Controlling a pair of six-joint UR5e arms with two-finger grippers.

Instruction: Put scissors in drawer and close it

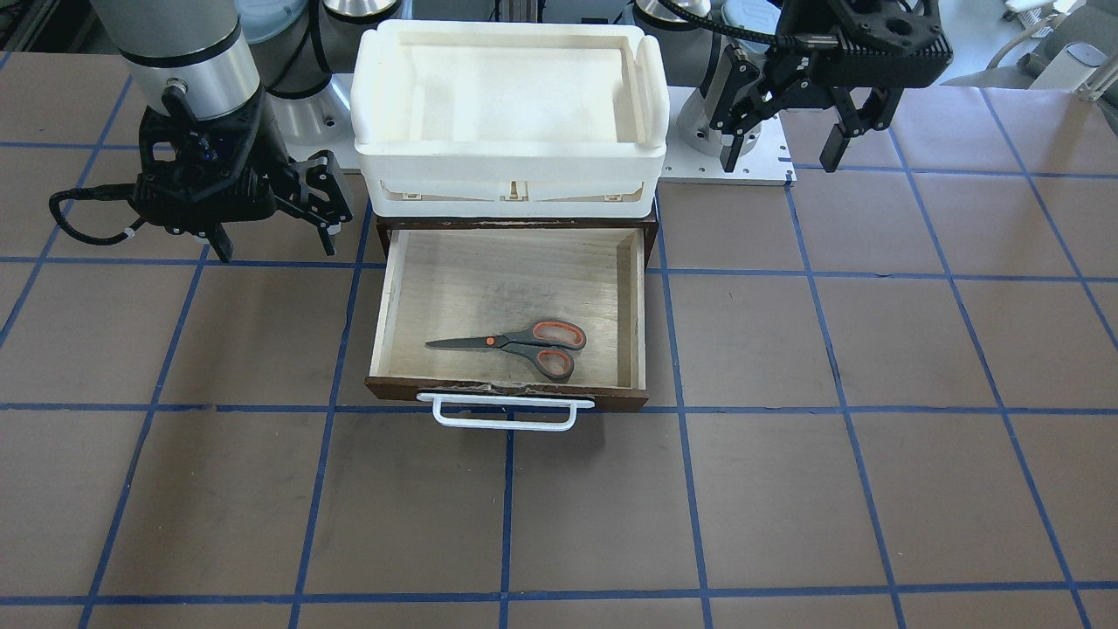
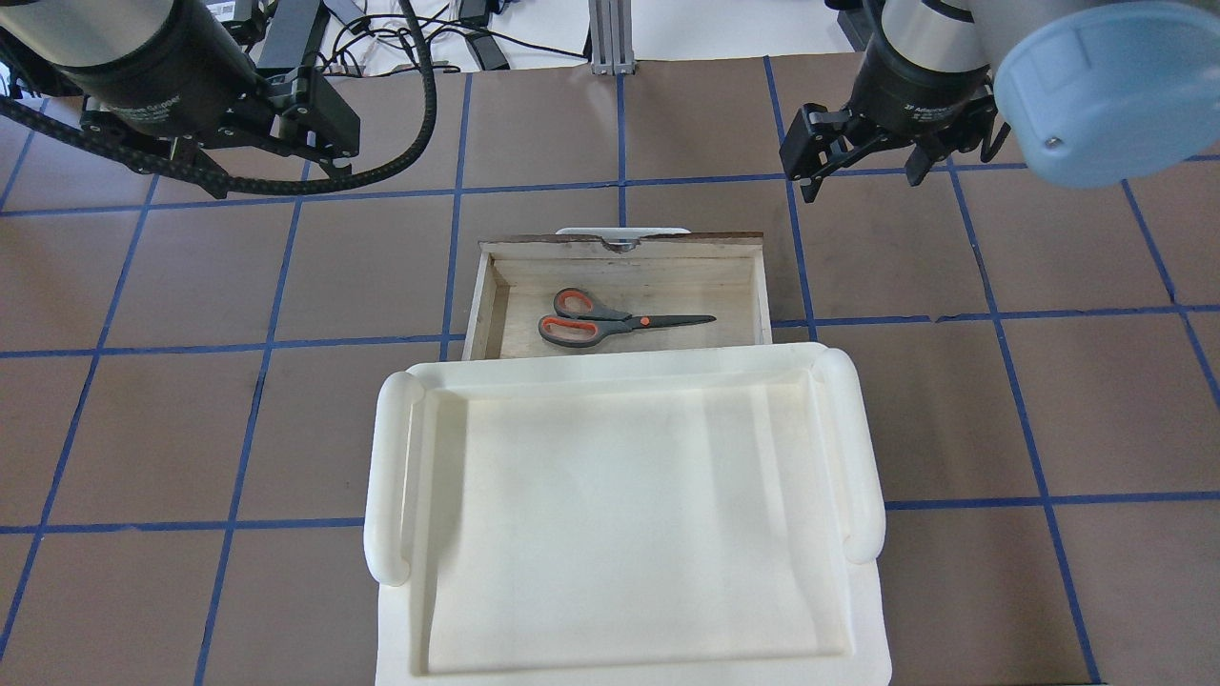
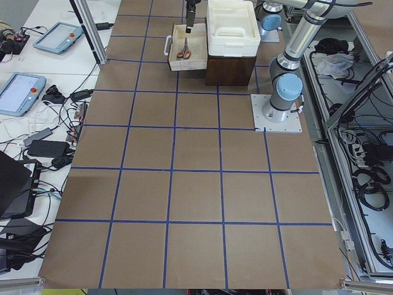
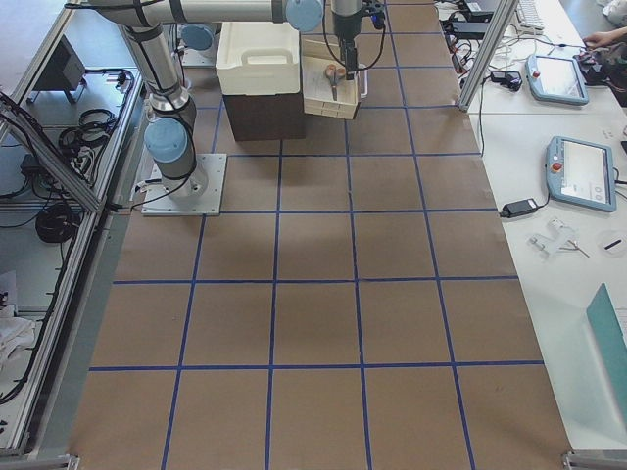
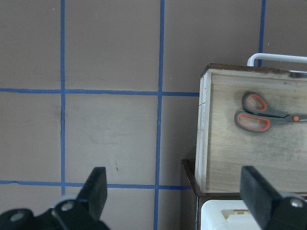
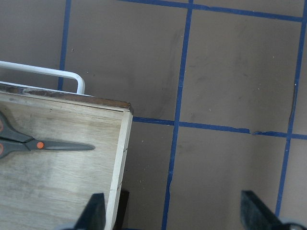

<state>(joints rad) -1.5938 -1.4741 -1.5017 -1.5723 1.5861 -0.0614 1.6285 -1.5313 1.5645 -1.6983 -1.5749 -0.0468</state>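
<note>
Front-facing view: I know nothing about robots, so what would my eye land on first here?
Probably the small grey-handled scissors with orange-red loops, lying flat in the open pale wooden drawer mid-table. Toward the robot, a large white plastic bin sits atop the dark brown cabinet. The black left gripper and right gripper hover open on either side, holding nothing.

A brown table (image 1: 917,341) gridded with blue tape (image 1: 838,408), white benches (image 4: 519,127) with tablets (image 4: 583,171) alongside.

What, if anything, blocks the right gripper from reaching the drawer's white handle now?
Probably nothing, so likely yes. The right gripper hangs open above bare table beside the pulled-out drawer, and the handle sticks out free at its front; the white bin sits further back.
</note>
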